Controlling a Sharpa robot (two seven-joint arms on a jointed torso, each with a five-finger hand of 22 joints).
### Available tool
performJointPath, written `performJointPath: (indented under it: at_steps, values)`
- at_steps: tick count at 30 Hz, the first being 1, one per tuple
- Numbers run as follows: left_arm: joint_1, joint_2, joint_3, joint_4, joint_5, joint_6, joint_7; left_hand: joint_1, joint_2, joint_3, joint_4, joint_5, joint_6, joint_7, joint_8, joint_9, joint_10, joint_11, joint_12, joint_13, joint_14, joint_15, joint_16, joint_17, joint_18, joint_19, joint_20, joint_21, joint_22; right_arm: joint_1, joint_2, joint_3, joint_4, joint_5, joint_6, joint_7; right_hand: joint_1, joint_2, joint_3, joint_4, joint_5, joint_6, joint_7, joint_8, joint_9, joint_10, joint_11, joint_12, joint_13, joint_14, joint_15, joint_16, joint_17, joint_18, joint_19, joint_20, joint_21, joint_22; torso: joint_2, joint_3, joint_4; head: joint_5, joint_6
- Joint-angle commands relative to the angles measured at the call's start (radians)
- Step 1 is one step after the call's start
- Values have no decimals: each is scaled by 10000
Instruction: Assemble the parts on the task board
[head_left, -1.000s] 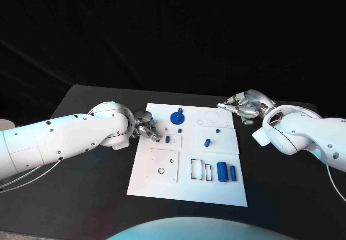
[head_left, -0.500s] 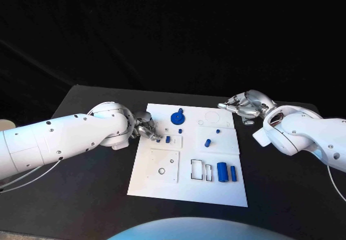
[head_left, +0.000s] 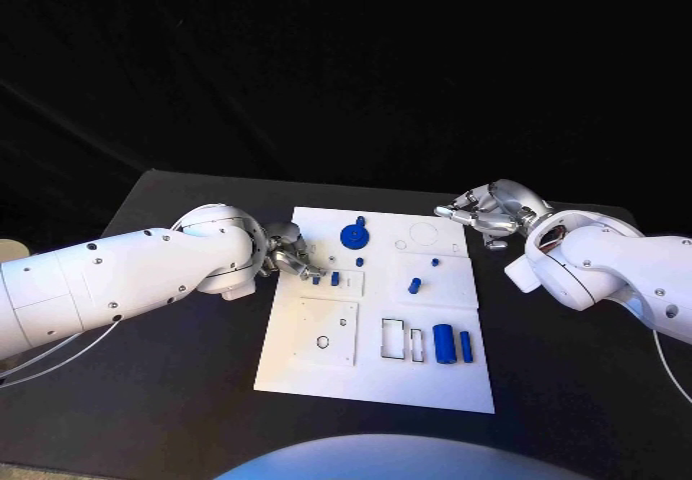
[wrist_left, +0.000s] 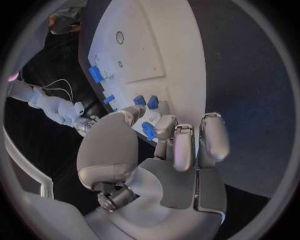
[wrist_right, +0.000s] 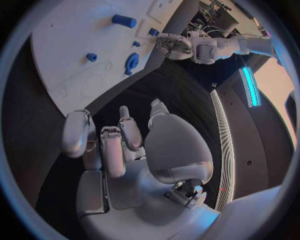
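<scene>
my left hand empty, fingertips by a small blue part over the task board left edge, left of frame centre | my right hand curled, empty, upper right

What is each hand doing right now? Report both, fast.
Left hand: holds nothing, fingertips by a small blue part at the task board.
Right hand: holds nothing, fingers curled in.

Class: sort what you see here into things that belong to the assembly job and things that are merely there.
Belonging to the job: task board; blue gear-shaped part; blue cylinder; small blue part at the left hand.

Merely there: black table; right hand, off the board.
</scene>
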Motion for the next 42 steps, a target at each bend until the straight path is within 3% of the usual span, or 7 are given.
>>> performJointPath:
  at_steps: [1,13,17,20,22,29,42]
  values:
    - [-2,-48,23,74,234,-500,238,-130,19,-79,8,-60,49,4,-35,6,-23,63,-53,7,861,-6,27,1935,-201,29,11,-55,-4,-6,-3,1,8,-38,67,38,-2,77,-59,3,63,-48,-33,58,-12,-54,-19,-4,-13,664,19,-36,1016,167,-83,-16,-39,-12,1,0,7,-5,-14]
    - [34,-351,343,340,1557,-1953,1575,243,88,-384,-24,82,-866,375,-483,-55,-1261,386,-1371,-1642,667,248,-265,1453,105,-960,200,-981,-1636,-9,5,1,-11,-35,46,51,-2,77,-59,3,63,-48,-33,58,-12,-54,-19,-4,-13,664,19,-36,1016,167,-83,-16,-39,-12,-22,15,-1,1,20]
    - [55,-326,389,367,1858,-2363,2778,2118,-42,-232,-248,105,-2310,1103,-903,-391,-3647,1055,-2788,-3455,-897,852,-2001,-1141,803,-3540,692,-3672,-5518,-12,8,1,-18,-32,22,63,-2,77,-59,3,63,-48,-33,58,-12,-54,-19,-4,-13,664,19,-36,1016,167,-83,-16,-39,-12,-22,17,-2,13,62]
    - [59,-217,378,352,1486,-2455,3496,3262,-210,222,-419,80,-2841,1473,-1176,-871,-4964,1456,-3646,-4170,-3860,1244,-4970,-4701,795,-4324,1062,-4943,-6252,-13,6,1,-23,-29,3,71,-19,103,-97,0,64,-60,-31,62,-17,-53,-17,-3,-14,662,20,-43,1004,167,-80,-16,-46,-10,-7,11,-1,-16,70]
    - [57,-86,315,323,899,-2525,3999,3627,-283,392,-470,62,-2991,1563,-1270,-1143,-5394,1622,-4300,-4789,-4530,1389,-5639,-5198,804,-4614,1228,-5630,-6659,-13,9,1,-34,-26,-6,81,-17,105,-98,-1,64,-60,-31,62,-17,-63,-17,-13,-26,659,20,-47,994,170,-86,-16,-57,-18,-3,4,4,-49,82]
    - [4,504,55,-6,-1201,-2712,5068,4512,-463,400,-1061,-36,-3009,1500,-1687,-2419,-5546,1653,-5987,-6730,-4717,1415,-5902,-6006,812,-4478,1260,-6041,-6919,-29,20,0,-58,-27,-36,149,23,111,-103,-16,69,-61,-32,67,-19,-144,-18,-100,-127,642,20,-77,925,190,-135,-16,-147,-82,-1,-3,-7,-105,176]
    - [-19,1325,-78,-632,-3928,-1830,4880,4462,-482,-405,-1024,-250,-2828,1089,-2131,-3511,-5781,1633,-6425,-7709,-4411,1406,-4553,-6028,822,-4054,1255,-5343,-6461,-56,47,0,-69,-113,-38,189,102,137,-107,-22,73,-68,-31,72,-23,-170,-17,-127,-154,628,20,-102,878,197,-152,-16,-184,-101,6,8,-5,-152,162]
